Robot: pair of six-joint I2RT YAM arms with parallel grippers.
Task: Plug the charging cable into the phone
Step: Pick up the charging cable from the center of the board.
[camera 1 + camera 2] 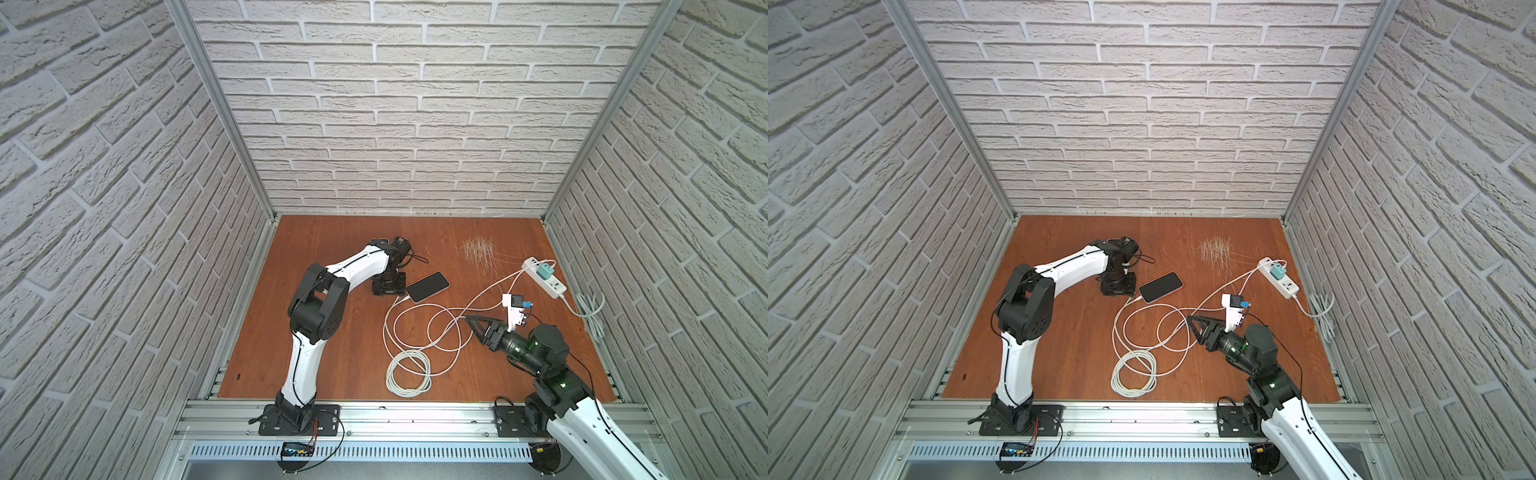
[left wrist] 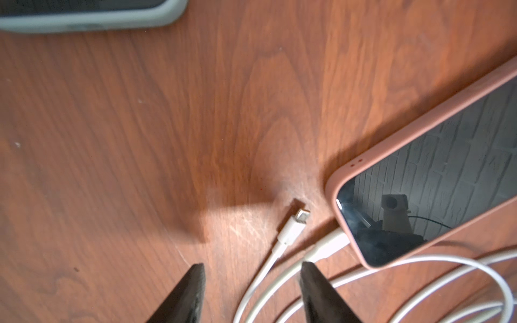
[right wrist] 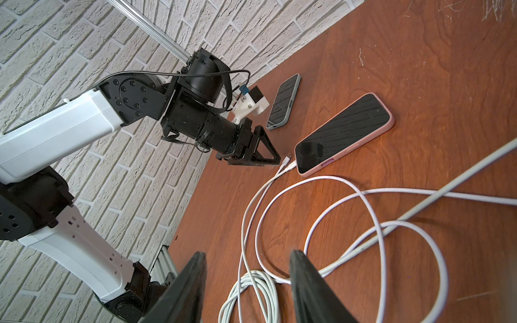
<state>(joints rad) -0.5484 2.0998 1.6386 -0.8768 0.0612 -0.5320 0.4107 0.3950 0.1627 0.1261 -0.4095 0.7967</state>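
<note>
Now the charging cable [image 2: 326, 247] sits plugged into the phone [image 2: 433, 181], just ahead of the left gripper [image 2: 253, 268]; its jaws gape wide, empty

You'll see a long white plastic power strip [image 1: 555, 286] by the right edge of the reddish-brown wooden surface [image 1: 332, 353], pale scratch marks [image 1: 478, 249] near it. A grey-cased second handset [image 3: 284, 102] lies flat.

- Counter [image 1: 332, 340]: reddish wood grain, smooth with a soft sheen; one patch of pale scratches [image 1: 478, 249].
- Phone [image 2: 436, 179]: glossy black glass mirroring the bricks, in a matt pink case.
- Cable [image 2: 291, 230]: smooth white plastic, with a bright metal plug tip [image 2: 302, 216].
- Left claw [image 2: 251, 268]: matt black plastic fingers.
- Walls [image 1: 415, 124]: rough, pale brick texture.
- Power strip [image 1: 544, 277]: shiny white plastic.
</note>
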